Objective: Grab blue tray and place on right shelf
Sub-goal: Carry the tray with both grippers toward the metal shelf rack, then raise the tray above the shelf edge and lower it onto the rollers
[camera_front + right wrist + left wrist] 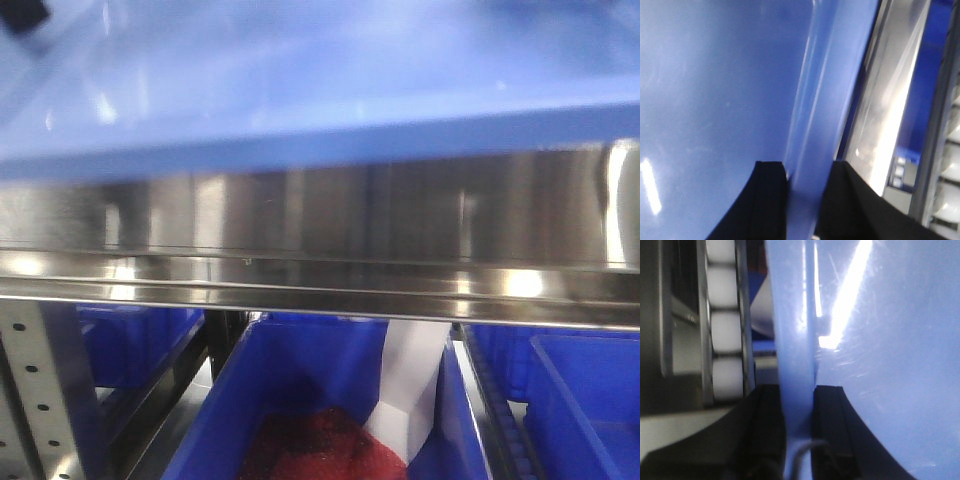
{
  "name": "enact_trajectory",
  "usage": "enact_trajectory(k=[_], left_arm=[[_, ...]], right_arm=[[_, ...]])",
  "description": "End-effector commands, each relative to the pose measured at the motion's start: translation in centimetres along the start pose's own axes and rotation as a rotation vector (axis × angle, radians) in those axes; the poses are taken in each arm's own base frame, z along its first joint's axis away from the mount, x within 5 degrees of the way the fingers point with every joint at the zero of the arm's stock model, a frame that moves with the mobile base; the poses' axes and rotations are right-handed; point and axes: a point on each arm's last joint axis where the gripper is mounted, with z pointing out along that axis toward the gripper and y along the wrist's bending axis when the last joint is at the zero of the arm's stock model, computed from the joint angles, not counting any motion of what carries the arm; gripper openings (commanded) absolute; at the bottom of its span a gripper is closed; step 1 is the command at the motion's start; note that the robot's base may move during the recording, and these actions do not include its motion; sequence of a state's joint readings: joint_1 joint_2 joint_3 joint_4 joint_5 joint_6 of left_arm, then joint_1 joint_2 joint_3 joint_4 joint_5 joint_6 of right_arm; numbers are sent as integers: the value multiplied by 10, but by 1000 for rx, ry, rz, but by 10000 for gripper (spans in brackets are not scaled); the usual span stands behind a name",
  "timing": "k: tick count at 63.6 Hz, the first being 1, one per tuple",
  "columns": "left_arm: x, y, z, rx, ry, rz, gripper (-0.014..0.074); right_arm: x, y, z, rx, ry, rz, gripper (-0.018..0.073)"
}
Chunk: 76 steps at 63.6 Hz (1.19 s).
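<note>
Both grippers were clamped on the blue tray (300,90). The left gripper (799,437) pinched the flared rim between its black fingers (765,430), and the right gripper (807,200) pinched the rim the same way. The tray was just above the right shelf (320,225) front rail; contact unclear. Dark-blue bins (300,370) sat below the rail. White rollers (725,325) showed beside the left gripper.
</note>
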<state>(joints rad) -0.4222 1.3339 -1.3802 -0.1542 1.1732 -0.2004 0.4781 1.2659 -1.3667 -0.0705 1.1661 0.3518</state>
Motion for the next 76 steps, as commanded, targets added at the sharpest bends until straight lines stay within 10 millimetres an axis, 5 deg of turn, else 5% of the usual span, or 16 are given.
enact_trajectory(k=[1, 10, 23, 47, 56, 68, 76], left_arm=[[-28, -5, -30, 8, -203, 50, -48], [-63, -4, -33, -17, -246, 60, -48], [-108, 11, -3, -58, -221, 42, -48], [-123, 35, 63, -85, -75, 35, -30], [-124, 34, 68, -72, -69, 58, 160], [-125, 33, 64, -71, -82, 60, 492], [-127, 34, 59, -73, -93, 60, 549]], right_arm=[[-18, 1, -27, -35, -144, -18, 65], [-41, -1, -28, -18, -162, 11, 65], [-74, 1, 3, 10, -134, 34, 65], [-89, 4, 88, 55, 2, 28, 71], [-89, 4, 97, 60, 21, 27, 223], [-90, 3, 96, 68, 10, 22, 650], [-90, 3, 91, 69, 3, 21, 629]])
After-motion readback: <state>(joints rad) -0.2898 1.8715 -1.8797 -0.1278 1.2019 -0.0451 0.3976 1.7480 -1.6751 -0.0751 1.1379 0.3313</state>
